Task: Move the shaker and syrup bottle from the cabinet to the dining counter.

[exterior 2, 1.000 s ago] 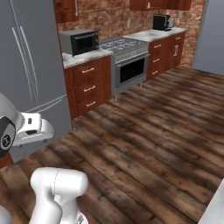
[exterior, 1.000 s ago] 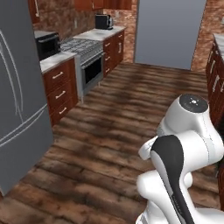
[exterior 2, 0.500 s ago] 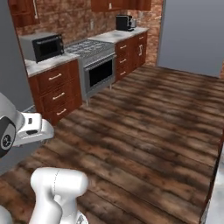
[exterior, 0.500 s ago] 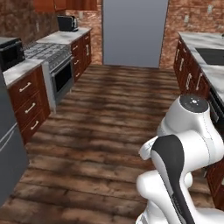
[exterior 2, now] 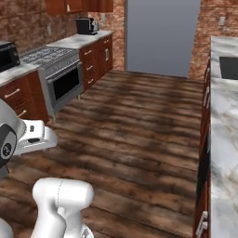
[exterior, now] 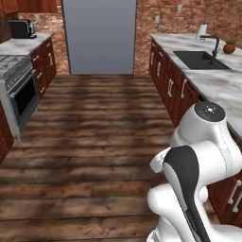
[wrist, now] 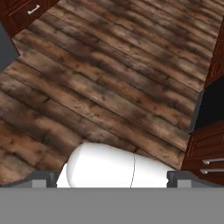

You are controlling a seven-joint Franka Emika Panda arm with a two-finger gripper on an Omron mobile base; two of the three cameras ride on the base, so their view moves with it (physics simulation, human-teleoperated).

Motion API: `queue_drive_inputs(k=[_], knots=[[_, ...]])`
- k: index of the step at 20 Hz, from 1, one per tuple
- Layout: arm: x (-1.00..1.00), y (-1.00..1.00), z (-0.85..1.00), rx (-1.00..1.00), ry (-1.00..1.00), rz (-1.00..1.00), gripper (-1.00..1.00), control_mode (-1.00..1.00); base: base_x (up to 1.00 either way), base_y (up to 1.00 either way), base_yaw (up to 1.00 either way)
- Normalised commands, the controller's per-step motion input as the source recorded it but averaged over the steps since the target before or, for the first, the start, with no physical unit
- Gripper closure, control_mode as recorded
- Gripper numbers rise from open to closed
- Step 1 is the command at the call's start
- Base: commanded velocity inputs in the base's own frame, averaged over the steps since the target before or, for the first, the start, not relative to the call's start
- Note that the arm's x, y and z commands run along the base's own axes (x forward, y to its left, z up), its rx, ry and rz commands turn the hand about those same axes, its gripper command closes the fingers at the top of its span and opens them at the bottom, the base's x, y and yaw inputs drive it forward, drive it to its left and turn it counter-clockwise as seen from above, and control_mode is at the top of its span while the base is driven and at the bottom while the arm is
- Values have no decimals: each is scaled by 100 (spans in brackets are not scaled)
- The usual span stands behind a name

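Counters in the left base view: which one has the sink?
The marble counter on the right side, over the red-brown drawers. It holds the dark sink with a black faucet; the counter on the left carries a coffee machine instead.

Open wooden floor runs between stove and sink counter.

Reddish-brown wooden wall cabinets hang against the brick wall beyond the stove, above the pale counter that adjoins it and carries a dark appliance. The picture's top edge cuts them, so just their lower parts show. From the left base view they sit in the top corner, past the stove. Their handles are too small to make out.
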Motion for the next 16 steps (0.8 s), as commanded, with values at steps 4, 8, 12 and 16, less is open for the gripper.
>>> queue_drive_inputs(k=[4,8,12,16], knots=[[0,0,0,0,0,0,-100,100,75,25,-34],[0,0,0,0,0,0,-100,100,79,30,-31],[0,0,0,0,0,0,-100,100,84,31,-27],[0,0,0,0,0,0,-100,100,91,31,-13]])
